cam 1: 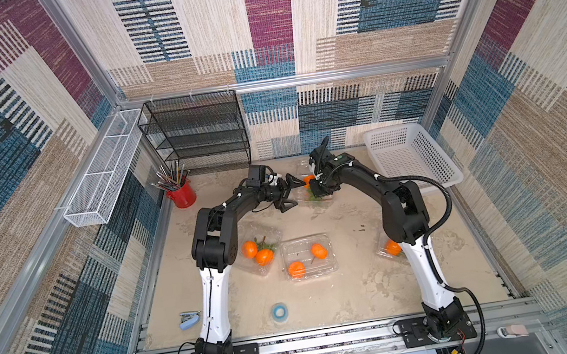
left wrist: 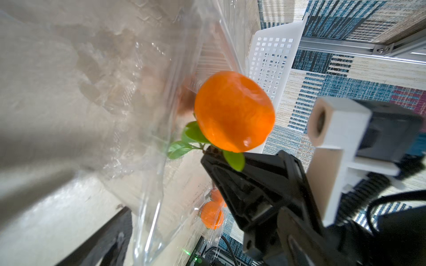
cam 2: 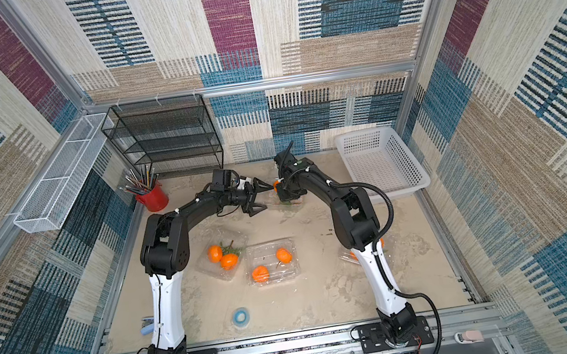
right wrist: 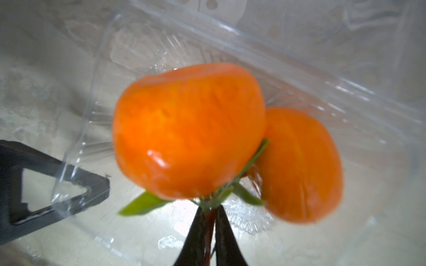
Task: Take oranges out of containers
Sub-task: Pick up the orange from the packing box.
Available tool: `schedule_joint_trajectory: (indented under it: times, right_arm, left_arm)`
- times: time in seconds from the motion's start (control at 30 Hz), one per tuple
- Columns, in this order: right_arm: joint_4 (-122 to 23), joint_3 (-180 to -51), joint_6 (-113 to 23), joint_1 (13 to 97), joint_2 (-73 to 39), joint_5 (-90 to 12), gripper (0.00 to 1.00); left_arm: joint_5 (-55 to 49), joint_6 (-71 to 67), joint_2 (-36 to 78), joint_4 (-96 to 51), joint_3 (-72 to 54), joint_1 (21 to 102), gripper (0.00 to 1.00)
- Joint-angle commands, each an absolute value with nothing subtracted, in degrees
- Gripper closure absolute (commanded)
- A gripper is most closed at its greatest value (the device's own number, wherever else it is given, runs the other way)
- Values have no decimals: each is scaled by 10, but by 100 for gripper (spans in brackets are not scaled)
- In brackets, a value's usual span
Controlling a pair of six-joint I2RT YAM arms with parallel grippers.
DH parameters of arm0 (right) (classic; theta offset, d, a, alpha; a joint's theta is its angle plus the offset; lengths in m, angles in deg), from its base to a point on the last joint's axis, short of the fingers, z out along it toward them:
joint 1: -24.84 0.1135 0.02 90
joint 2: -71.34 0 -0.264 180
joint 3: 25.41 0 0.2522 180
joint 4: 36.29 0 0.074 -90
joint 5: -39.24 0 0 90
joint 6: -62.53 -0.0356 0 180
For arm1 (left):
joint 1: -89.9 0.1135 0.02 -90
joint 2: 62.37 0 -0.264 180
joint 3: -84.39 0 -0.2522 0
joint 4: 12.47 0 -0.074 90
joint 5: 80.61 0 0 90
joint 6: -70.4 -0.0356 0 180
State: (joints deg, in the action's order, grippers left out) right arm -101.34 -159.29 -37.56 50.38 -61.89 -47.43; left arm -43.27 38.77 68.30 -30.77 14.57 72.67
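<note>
The right gripper is pinching the thin reddish stem of a leafy pair of oranges, its jaws standing almost together. The pair is hanging over the open far container at the far middle of the table. Blur is making it hard to tell whether the fruit is resting on the clear floor or lifted off it. In a top view the right arm's wrist is covering the claw, and only a sliver of that fruit is showing. The left gripper is standing wide open just left of the far container, holding nothing. One of its fingers is showing dimly through the clear wall in the right wrist view, and contact with the plastic cannot be judged. Nearer, the left container is holding two leafy oranges, and the middle container is holding two more. The right container is lying largely behind the right arm, with one orange peeking out. The white basket is sitting at the far right.
</note>
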Motion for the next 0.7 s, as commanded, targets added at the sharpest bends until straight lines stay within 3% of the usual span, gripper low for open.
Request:
schedule_joint_trajectory:
  times: [0.0,0.37,0.67]
  right_arm:
    - [-1015,-1608,-382,504,-604,-491,88]
    - [-1017,-1643,-397,500,-581,-514,89]
    - [-982,-1656,-419,462,-551,-448,94]
  left_arm:
    - [-438,390,666,-289,145,728,1]
    - [-389,315,612,-375,148,743,1]
    - [-354,274,549,-404,145,744,1]
